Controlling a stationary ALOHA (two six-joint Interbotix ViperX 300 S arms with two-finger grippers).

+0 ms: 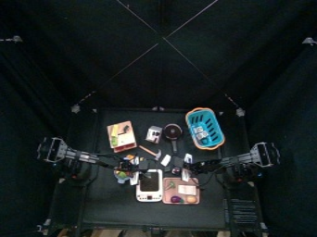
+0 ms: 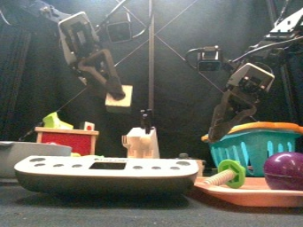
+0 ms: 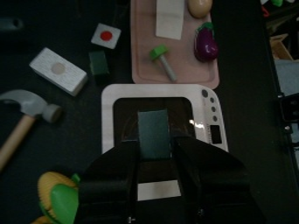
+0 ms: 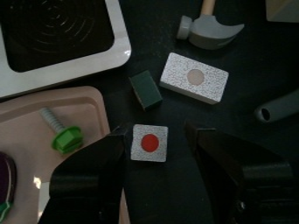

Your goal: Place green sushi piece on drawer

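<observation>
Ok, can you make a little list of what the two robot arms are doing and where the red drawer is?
left gripper: in the air over the white scale, jaws shut on a green-topped block
right gripper: jaws open, empty, above the red-dot piece
red drawer: left in the front view, block not on it yet

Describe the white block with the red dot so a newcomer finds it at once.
Find the pink tray; just off its edge lies a small white square block. Its neighbours are a dark green block and a speckled block with a tan circle; only this one bears a red dot.
</observation>
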